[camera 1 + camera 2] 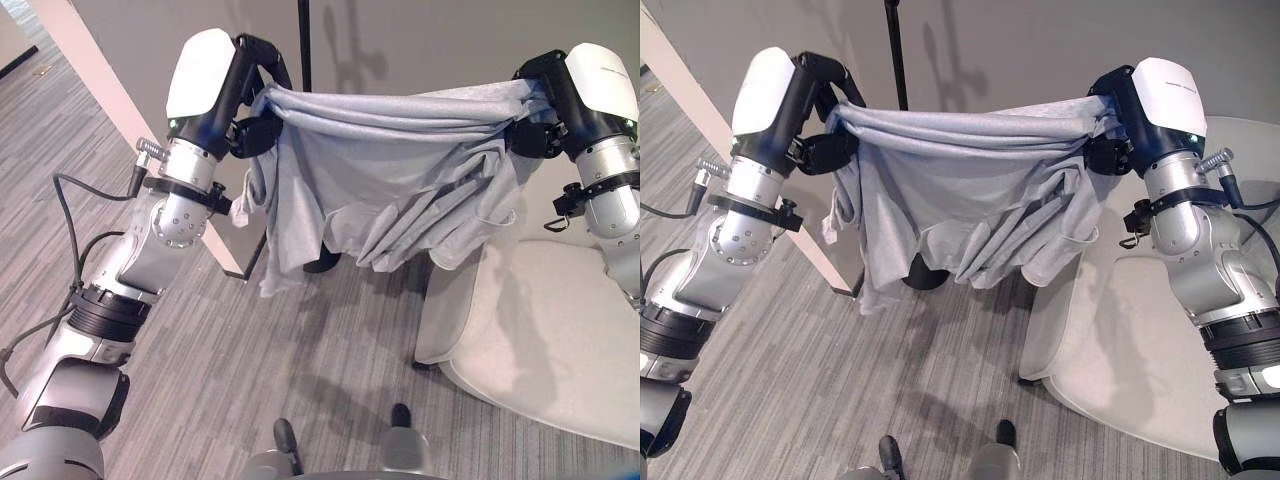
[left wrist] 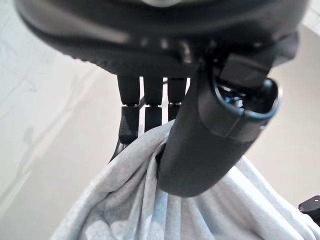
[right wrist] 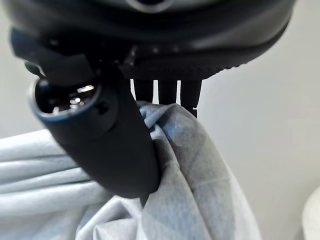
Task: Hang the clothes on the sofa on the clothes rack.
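From the left eye view, you have the grey shirt (image 1: 385, 175) off the sofa (image 1: 540, 330) and stretched in the air between both hands: your left hand (image 1: 250, 120) grips one top corner and your right hand (image 1: 535, 120) grips the other, with the body of the cloth sagging in folds between them. The dark pole of the clothes rack (image 1: 304, 45) rises just behind the top edge, towards your left hand. In the right eye view the same pole (image 1: 896, 50) stands nearer the left corner than the middle, so I judge you should shift the whole spread sideways to centre it before you bring it to the rack; where the rack's bar or hook sits cannot be seen. In the left wrist view, your thumb (image 2: 200, 145) is curled down onto the cloth against the fingers (image 2: 150, 107), a firm pinch. In the right wrist view, the thumb (image 3: 107, 145) clamps the cloth the same way. Keep both pinches tight and the top edge taut and level, since slack could let it slide off.
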Available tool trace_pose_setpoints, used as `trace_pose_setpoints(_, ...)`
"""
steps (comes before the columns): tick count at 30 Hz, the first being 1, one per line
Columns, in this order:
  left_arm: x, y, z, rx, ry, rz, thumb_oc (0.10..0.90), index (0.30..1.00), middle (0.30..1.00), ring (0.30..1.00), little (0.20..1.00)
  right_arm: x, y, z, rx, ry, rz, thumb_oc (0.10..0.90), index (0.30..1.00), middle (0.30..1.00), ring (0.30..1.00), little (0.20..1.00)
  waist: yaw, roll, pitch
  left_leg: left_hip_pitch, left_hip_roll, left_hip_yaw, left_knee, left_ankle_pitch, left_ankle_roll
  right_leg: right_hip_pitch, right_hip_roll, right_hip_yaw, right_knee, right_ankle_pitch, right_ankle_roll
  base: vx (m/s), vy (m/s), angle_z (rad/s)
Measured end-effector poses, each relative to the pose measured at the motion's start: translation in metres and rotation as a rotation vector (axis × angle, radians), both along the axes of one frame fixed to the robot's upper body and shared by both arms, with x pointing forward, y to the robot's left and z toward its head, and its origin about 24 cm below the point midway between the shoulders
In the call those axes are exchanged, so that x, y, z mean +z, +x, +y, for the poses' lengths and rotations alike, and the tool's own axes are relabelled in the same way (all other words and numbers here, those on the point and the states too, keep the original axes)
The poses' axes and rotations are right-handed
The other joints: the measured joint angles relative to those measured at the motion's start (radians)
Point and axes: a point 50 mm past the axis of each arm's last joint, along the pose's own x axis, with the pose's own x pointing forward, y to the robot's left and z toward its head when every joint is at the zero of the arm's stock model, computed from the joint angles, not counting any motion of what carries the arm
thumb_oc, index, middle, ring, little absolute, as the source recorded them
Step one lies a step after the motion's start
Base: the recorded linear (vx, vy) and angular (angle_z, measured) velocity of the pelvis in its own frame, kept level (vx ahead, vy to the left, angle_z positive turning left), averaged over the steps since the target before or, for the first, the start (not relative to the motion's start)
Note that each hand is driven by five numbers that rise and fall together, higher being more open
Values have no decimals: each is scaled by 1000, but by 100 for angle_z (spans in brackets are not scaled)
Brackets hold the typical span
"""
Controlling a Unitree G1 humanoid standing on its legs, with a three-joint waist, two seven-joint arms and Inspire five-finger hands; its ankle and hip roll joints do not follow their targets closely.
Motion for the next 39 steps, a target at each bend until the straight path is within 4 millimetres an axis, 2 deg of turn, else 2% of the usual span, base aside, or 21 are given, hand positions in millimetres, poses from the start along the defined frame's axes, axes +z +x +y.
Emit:
trace_pose_setpoints(1,-1,0,1,4,0,5,400,300,300,300,300,0,0,0,3,-1,0,400,300,300,300,300,-1,6,1,-3,7,-8,0,6,-9,22,17,-14,-36,14,8,42,-151,24)
trace_pose_setpoints(3,-2,0,1,4,0,7,400,300,300,300,300,0,0,0,4,-1,2,400,300,300,300,300,2,12,-2,-6,40,-21,-1,13,-22,29,50,-31,-35,13,4,35,-97,18)
trace_pose_setpoints(5,-1,0,2,3,-1,3,400,300,300,300,300,3,-1,-1,6,2,-13,400,300,300,300,300,2,12,-2,-6,55,-27,0,16,-26,32,65,-37,-35,8,-6,13,-72,5)
trace_pose_setpoints(10,-4,-1,1,-7,1,5,400,300,300,300,300,4,-2,-2,-1,7,-18,400,300,300,300,300,-4,13,-3,-4,58,-47,0,21,-35,52,68,-65,-35,6,-10,-9,-92,14)
trace_pose_setpoints(15,-3,-2,2,-5,-2,4,400,300,300,300,300,2,-3,-3,2,7,-13,400,300,300,300,300,19,12,-3,5,58,-62,0,25,-36,71,68,-75,-35,3,-14,0,-64,10)
trace_pose_setpoints(23,-1,-2,5,9,-12,-3,400,300,300,300,300,5,-5,-1,20,6,-32,400,300,300,300,300,27,2,-10,5,59,-90,0,36,-38,92,71,-104,-35,1,-17,-2,-31,10)
trace_pose_setpoints(26,-1,-2,6,11,-10,-4,400,300,300,300,300,5,-6,-1,21,6,-35,400,300,300,300,300,27,-11,-22,7,59,-89,0,36,-38,94,71,-104,-36,1,-17,0,0,0)
trace_pose_setpoints(27,1,-2,8,17,-3,-9,400,300,300,300,300,9,-7,0,25,11,-72,400,300,300,300,300,22,-14,-70,13,59,-87,0,37,-37,97,71,-100,-36,1,-17,0,0,0)
trace_pose_setpoints(28,0,-2,6,11,-6,-5,400,300,300,300,300,6,-8,-3,21,28,-65,400,300,300,300,300,13,-17,-74,7,60,-84,0,37,-38,91,71,-102,-35,1,-17,52,-81,4)
trace_pose_setpoints(29,-5,0,5,-6,-27,17,400,300,300,300,300,-8,-12,-10,35,124,-60,400,300,300,300,300,13,-21,-122,-35,63,-85,-5,33,-38,50,72,-110,-35,-4,-23,60,-80,4)
trace_pose_setpoints(32,-9,2,7,1,-27,37,400,300,300,300,300,-29,-14,-14,33,165,4,400,300,300,300,300,-16,-25,-125,-52,61,-83,-3,37,-40,35,71,-112,-35,-3,-24,107,-114,2)
trace_pose_setpoints(35,-13,3,5,-5,-24,50,400,300,300,300,300,-35,-14,-15,23,164,30,400,300,300,300,300,-34,-25,-125,-47,61,-75,-1,38,-41,44,73,-118,-36,-6,-27,109,-113,2)
trace_pose_setpoints(39,-15,3,6,1,-25,59,400,300,300,300,300,-35,-14,-14,30,160,33,400,300,300,300,300,-36,-25,-125,-28,61,-30,-1,40,-39,53,73,-116,-35,-6,-27,54,-83,-6)
